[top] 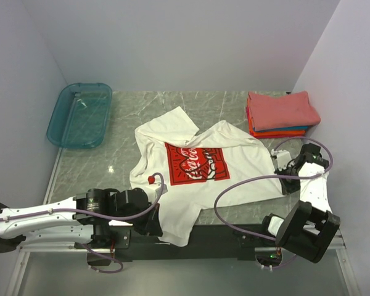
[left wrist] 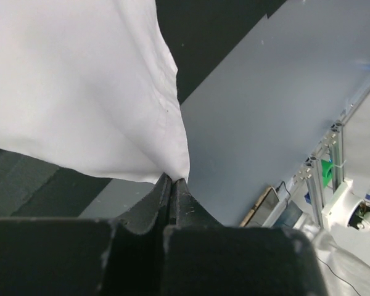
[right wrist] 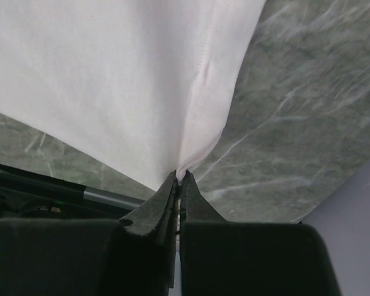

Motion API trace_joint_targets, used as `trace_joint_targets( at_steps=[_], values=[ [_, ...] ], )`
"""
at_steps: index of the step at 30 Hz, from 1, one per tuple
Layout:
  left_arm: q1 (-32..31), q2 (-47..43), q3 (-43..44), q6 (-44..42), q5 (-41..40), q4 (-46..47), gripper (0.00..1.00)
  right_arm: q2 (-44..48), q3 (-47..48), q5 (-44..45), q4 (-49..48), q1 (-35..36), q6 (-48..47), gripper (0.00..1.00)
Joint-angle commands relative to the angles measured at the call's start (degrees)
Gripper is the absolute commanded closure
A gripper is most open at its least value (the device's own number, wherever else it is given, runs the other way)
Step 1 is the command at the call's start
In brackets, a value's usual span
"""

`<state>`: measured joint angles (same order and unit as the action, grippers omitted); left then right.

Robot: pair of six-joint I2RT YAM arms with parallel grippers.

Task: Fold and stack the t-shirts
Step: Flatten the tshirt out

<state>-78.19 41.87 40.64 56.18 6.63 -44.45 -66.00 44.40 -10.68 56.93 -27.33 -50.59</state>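
Left gripper (left wrist: 174, 180) is pressed together on a corner of the white tee (top: 194, 166), at the near edge of the marble table (top: 234, 105), where a flap of the fabric hangs off the edge. Right gripper (right wrist: 179, 176) is likewise pinched tight on a stitched hem at the shirt's right-hand tip, low over the table.

Between the two grips the shirt lies face up and rumpled in the middle of the table. Its widest spread runs from the near left to the right. A short sleeve sticks out toward the far left. A red square chest print (top: 196, 163) with white Coca-Cola lettering sits near the middle, tilted slightly. Where the collar lies cannot be told.

At the far right corner is a stack of folded tees (top: 280, 113), close beside the white one: coral-red on top, orange under it, and a sliver of blue. A teal see-through plastic bin (top: 80, 115) sits at the far left corner.
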Motion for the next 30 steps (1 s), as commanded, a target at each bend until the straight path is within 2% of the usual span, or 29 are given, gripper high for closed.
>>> trace_joint_targets(
  at_steps=[1, 11, 12, 13, 14, 15, 17, 19, 20, 22, 23, 24, 25, 26, 27, 28, 29, 30],
  values=[
    [-0.29, -0.56, 3.82, 1.03, 3.29, 0.06, 0.99, 2.54, -2.21, 3.20, 3.37, -0.70, -4.52, 1.00],
    [-1.87, 0.32, 1.72, 3.31, 13.40, 2.61, 0.99, 4.39, -3.71, 4.09, 3.19, -2.81, -7.59, 1.00],
    [-2.05, 0.67, 1.46, 3.41, 14.01, 2.35, 0.97, 4.30, -3.01, 3.74, 3.54, -2.99, -7.77, 0.94],
    [-2.22, 0.85, 1.80, 3.41, 13.41, 1.39, 0.90, 4.04, -2.40, 2.08, 4.06, -3.43, -8.47, 0.85],
    [-2.40, 1.02, 2.68, 3.06, 11.93, -2.01, 0.71, 3.86, -1.52, 1.02, 4.77, -3.52, -8.82, 0.74],
    [-2.40, 1.28, 4.34, 2.71, 8.87, -5.01, 0.60, 3.68, 0.32, -0.30, 6.25, -3.52, -9.00, 0.61],
    [-2.32, 1.46, 11.45, 2.96, -3.42, -10.11, 0.39, 3.07, 2.52, -4.24, 7.32, -3.52, -9.18, 0.50],
    [-2.31, 1.11, 18.29, 3.67, -11.16, -14.70, 0.27, 1.15, 6.56, -7.76, 9.51, -3.52, -9.96, 0.46],
    [-2.23, 1.11, 19.90, 3.50, -18.69, -14.97, 0.19, 0.26, 7.97, -10.13, 10.30, -3.52, -10.06, 0.45],
    [-1.35, 2.77, 22.10, 0.45, -24.36, -12.35, 0.13, -2.63, 11.75, -18.29, 12.32, -3.52, -12.15, 0.44],
    [1.78, 4.09, 22.37, -1.67, -26.65, -10.50, 0.11, -3.78, 12.98, -21.72, 13.29, -3.43, -13.30, 0.44],
    [4.95, 7.93, 22.72, -4.48, -25.72, -4.92, 0.11, -5.09, 14.90, -29.24, 15.21, -2.99, -14.35, 0.44],
    [9.24, 10.23, 22.81, -11.12, -23.10, -1.64, 0.12, -7.80, 15.88, -32.71, 15.93, -2.64, -16.19, 0.44],
    [18.86, 12.60, 22.90, -13.88, -16.72, 1.26, 0.16, -9.22, 16.76, -35.96, 16.54, -2.12, -16.82, 0.44],
    [23.04, 17.15, 22.64, -16.43, -14.65, 5.56, 0.17, -10.54, 18.34, -42.34, 17.42, -1.07, -17.09, 0.44],
    [26.65, 19.46, 22.81, -20.63, -13.41, 12.21, 0.17, -12.90, 19.13, -44.93, 17.52, -0.45, -16.74, 0.44],
    [34.26, 24.79, 23.34, -22.33, -9.92, 15.67, 0.17, -13.97, 20.45, -47.65, 17.08, 0.08, -16.21, 0.44],
    [38.16, 27.89, 24.21, -23.48, -8.06, 18.40, 0.17, -14.77, 20.98, -49.42, 16.47, 0.78, -15.16, 0.44]
  ],
)
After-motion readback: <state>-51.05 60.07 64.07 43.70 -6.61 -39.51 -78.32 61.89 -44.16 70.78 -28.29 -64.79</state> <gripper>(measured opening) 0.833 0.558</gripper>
